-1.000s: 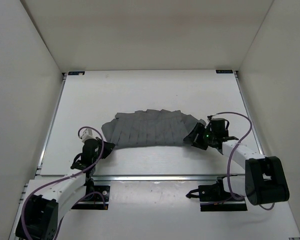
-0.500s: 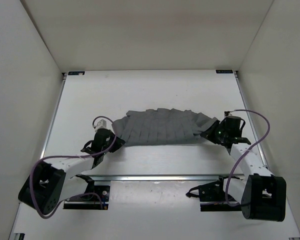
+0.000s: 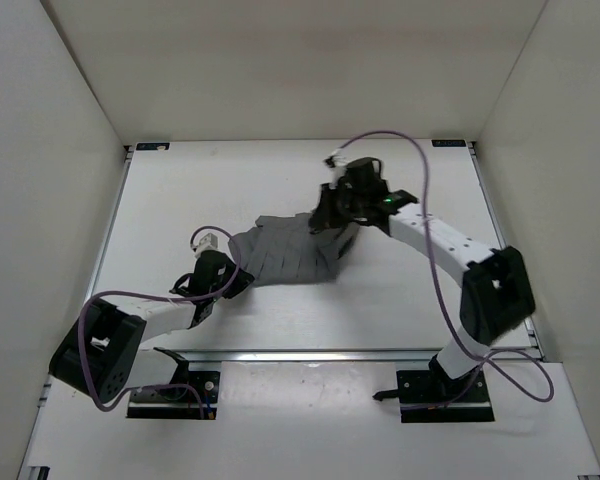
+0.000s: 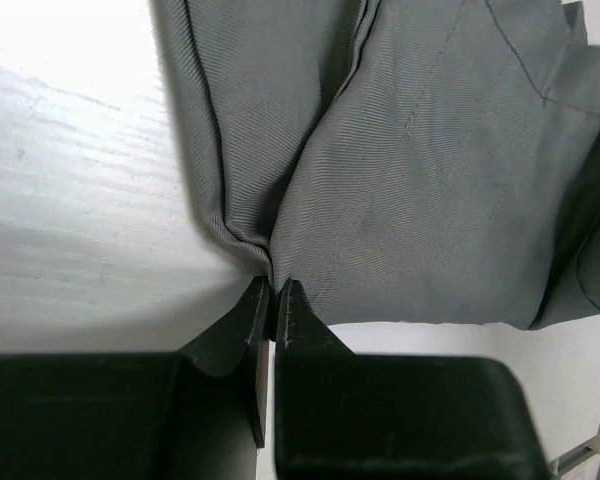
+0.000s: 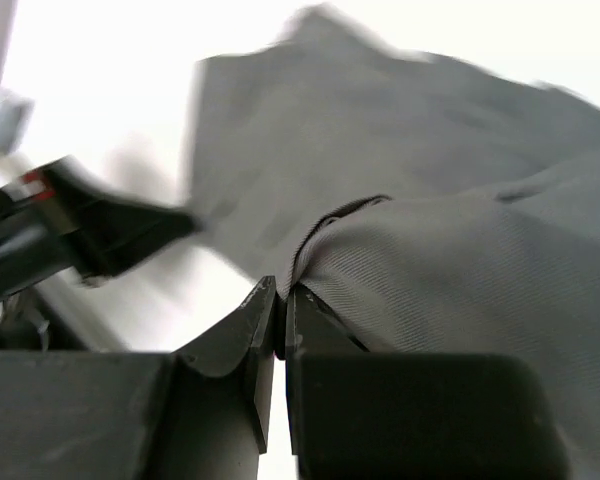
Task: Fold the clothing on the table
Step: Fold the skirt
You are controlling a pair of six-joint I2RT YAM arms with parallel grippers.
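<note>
Jaws both tight on skirt [image 3: 290,255]

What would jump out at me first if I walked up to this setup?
A dark grey pleated skirt lies bunched in the middle of the white table. The right gripper reaches far across and pinches one edge of it over the skirt's middle. The left gripper pinches the skirt's left corner, nearer the front edge.
</note>
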